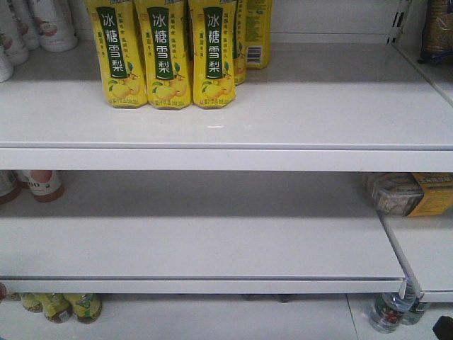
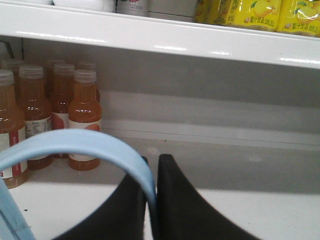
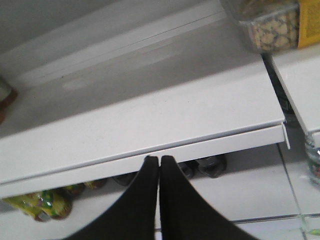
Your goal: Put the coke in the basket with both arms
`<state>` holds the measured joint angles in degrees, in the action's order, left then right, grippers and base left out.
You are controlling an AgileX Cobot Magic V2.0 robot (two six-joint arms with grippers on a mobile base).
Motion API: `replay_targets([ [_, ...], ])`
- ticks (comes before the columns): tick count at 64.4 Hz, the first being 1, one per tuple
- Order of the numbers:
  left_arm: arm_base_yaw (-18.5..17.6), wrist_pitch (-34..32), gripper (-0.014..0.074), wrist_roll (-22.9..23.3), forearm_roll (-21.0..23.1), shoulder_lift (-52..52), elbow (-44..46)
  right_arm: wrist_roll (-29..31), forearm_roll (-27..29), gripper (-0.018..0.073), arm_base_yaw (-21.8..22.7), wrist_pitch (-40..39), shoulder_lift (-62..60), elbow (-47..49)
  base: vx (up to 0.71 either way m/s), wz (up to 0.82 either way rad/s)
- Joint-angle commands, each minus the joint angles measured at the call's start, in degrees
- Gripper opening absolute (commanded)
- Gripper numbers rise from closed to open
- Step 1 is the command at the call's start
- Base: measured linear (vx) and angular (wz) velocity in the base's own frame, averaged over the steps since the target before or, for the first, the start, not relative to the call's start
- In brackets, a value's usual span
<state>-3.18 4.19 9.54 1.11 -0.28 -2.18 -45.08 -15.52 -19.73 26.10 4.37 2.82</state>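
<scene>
Two hands, left hand (image 2: 152,200) clamped on basket handle (image 2: 75,145), right hand (image 3: 159,165) closed, holding nothing.

Right gripper (image 3: 159,159): black, two wedge fingers pressed together at the tips, nothing between them, pointing at the front edge of a shelf.
Shelf (image 3: 150,107): white, bare across its middle, running diagonally.
Snack box (image 3: 270,25): clear plastic with a yellow label, top right, at the shelf's far corner.
Green-yellow bottles (image 3: 37,205): lower left, below the shelf.
Dark bottle bases (image 3: 210,167): under the shelf edge, just beside the fingertips.
Lower shelf: white, lower right.
</scene>
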Motion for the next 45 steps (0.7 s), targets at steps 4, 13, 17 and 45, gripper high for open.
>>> replay_targets([
  [4,0.1,-9.3,-0.0006,-2.2,-2.7,-1.3,1.7,1.4,11.9,-0.0005,9.9,-12.3,-2.0,-3.0,0.0,0.0],
  [13,0.1,-9.3,-0.0006,-2.2,-2.7,-1.3,1.7,8.7,19.0,-0.0005,16.8,-15.6,-4.2,-4.9,0.0,0.0],
  [17,0.1,-9.3,-0.0006,-2.2,-2.7,-1.3,1.7,13.3,19.0,-0.0005,18.3,-16.7,-5.2,-4.9,0.0,0.0],
  [45,0.1,-9.3,-0.0006,-2.2,-2.7,-1.3,1.7,47.1,16.0,-0.0005,19.1,-30.4,-5.7,-4.9,0.0,0.0],
])
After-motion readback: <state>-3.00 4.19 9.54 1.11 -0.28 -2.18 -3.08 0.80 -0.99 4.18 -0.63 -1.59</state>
